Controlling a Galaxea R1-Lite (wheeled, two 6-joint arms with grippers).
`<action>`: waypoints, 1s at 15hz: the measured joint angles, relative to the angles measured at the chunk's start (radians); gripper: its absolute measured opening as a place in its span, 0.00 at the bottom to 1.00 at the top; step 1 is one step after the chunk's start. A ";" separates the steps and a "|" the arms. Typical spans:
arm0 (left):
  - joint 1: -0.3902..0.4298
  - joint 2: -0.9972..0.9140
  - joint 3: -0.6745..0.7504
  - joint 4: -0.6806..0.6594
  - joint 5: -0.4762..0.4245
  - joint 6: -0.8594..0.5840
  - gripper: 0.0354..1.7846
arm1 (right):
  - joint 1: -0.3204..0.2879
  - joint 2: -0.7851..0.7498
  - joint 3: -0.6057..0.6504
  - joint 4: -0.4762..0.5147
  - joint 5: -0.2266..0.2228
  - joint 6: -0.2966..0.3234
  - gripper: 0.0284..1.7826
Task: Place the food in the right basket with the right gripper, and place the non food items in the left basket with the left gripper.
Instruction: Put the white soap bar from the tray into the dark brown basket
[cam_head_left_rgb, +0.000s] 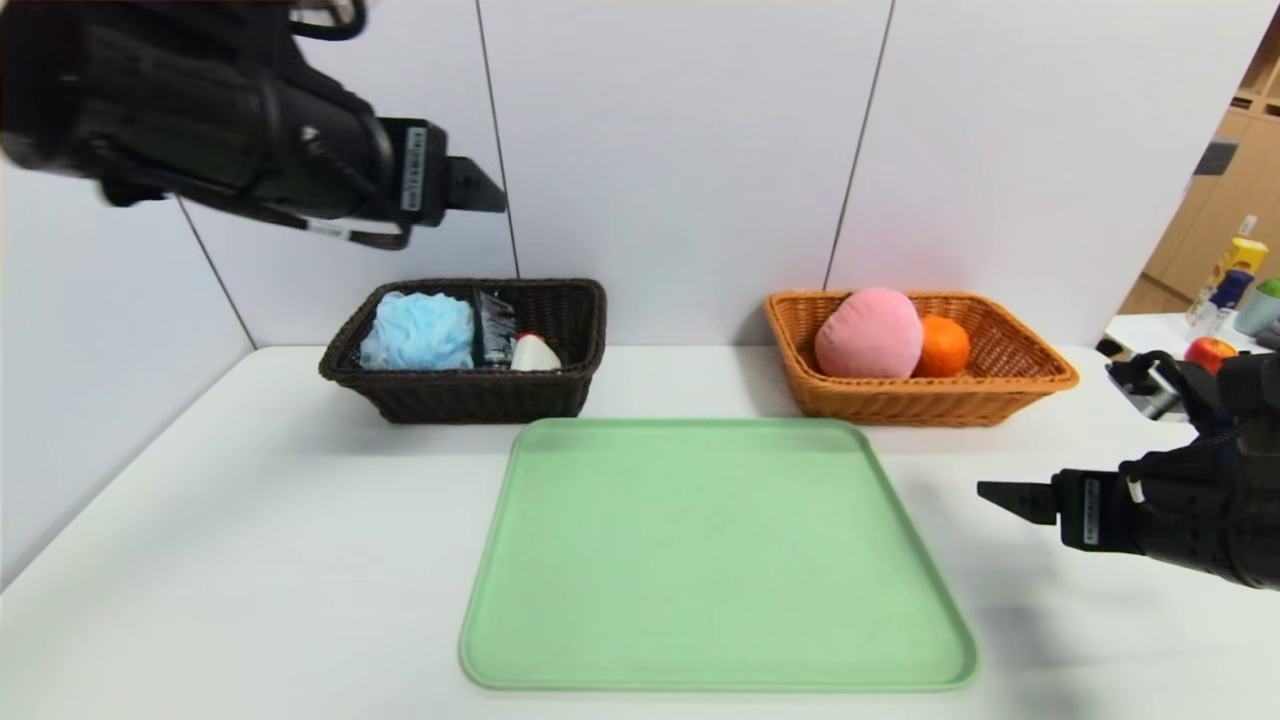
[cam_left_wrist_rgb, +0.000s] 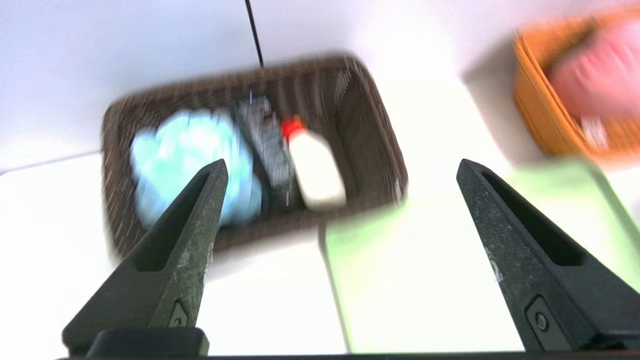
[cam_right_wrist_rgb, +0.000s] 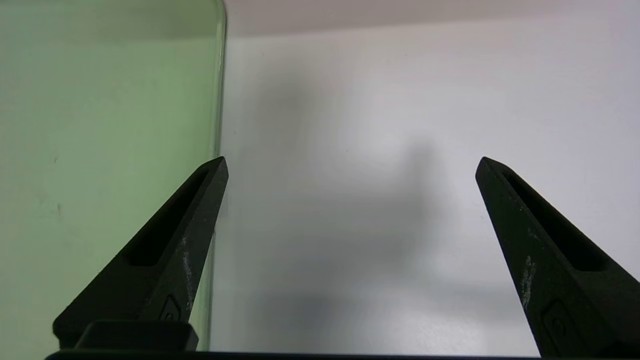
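The dark brown left basket (cam_head_left_rgb: 470, 395) holds the light-blue bath puff (cam_head_left_rgb: 418, 333), the dark tube (cam_head_left_rgb: 494, 325) and the white bottle with the red cap. The light orange right basket (cam_head_left_rgb: 1000, 390) holds the pink plush peach (cam_head_left_rgb: 867, 334) and the orange fruit (cam_head_left_rgb: 943, 346). My left gripper (cam_head_left_rgb: 485, 190) hangs high above the left basket, open and empty (cam_left_wrist_rgb: 341, 167). My right gripper (cam_head_left_rgb: 1000, 495) is open and empty, low over the table right of the tray (cam_right_wrist_rgb: 352, 165).
A light green tray (cam_head_left_rgb: 715, 560) lies bare in the middle of the white table (cam_head_left_rgb: 250, 560). A side table at the far right carries bottles (cam_head_left_rgb: 1235, 275) and an apple (cam_head_left_rgb: 1210, 352). White wall panels stand behind the baskets.
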 joint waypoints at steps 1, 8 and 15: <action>0.003 -0.079 0.074 0.023 0.008 0.004 0.91 | 0.000 -0.035 0.000 0.030 0.001 -0.032 0.96; 0.354 -0.699 0.739 -0.016 0.040 0.013 0.94 | 0.000 -0.431 0.087 0.073 -0.037 -0.087 0.96; 0.505 -1.285 1.243 -0.164 -0.008 0.069 0.94 | -0.001 -0.906 0.280 0.073 -0.078 -0.094 0.96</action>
